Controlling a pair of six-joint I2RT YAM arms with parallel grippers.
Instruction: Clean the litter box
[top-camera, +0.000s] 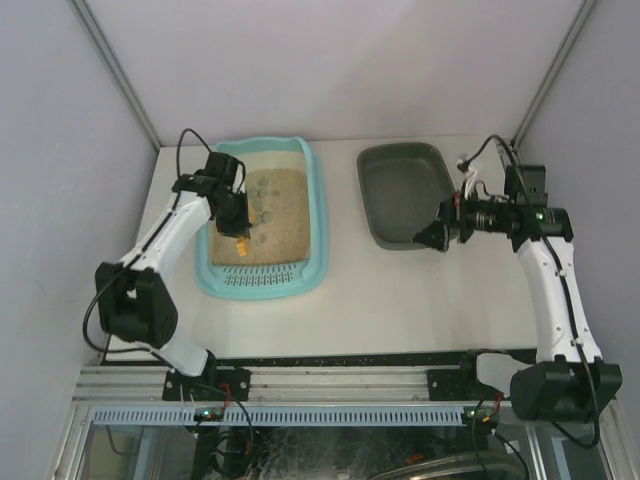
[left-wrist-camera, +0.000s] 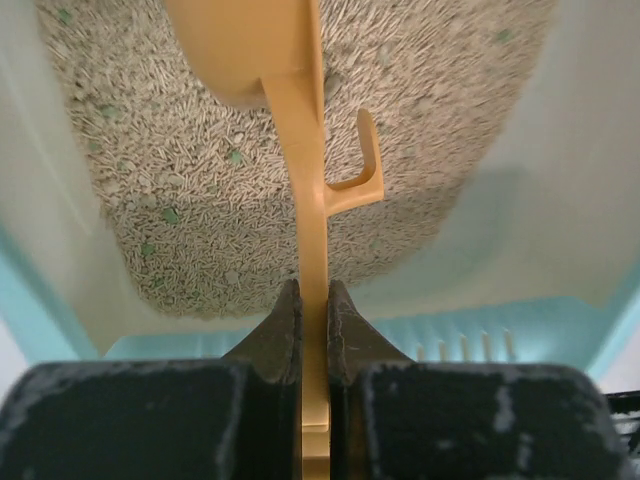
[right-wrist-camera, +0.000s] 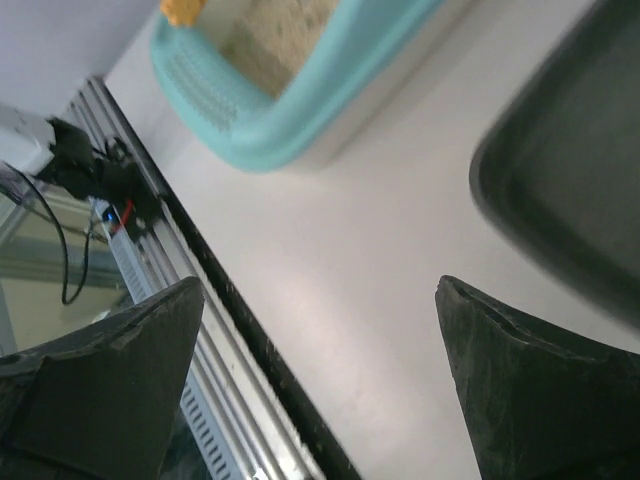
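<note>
The litter box (top-camera: 318, 215) is a light-teal tray at the left of the table, holding tan litter (top-camera: 280, 225) with a few darker lumps (top-camera: 266, 211). My left gripper (top-camera: 238, 230) hangs over the litter's left side, shut on the thin handle of an orange scoop (top-camera: 241, 243). In the left wrist view the scoop handle (left-wrist-camera: 311, 230) runs up from between my left gripper's (left-wrist-camera: 313, 300) closed fingers, its blade over the litter (left-wrist-camera: 170, 180). The slotted grate strip (left-wrist-camera: 480, 345) lies below. My right gripper (top-camera: 430, 236) stands open and empty.
A dark grey tray (top-camera: 400, 190) sits right of the litter box, with my right gripper at its near right corner. In the right wrist view, white tabletop (right-wrist-camera: 330, 260) shows between the fingers, beside the grey tray (right-wrist-camera: 570, 190) and the black table edge (right-wrist-camera: 250, 340).
</note>
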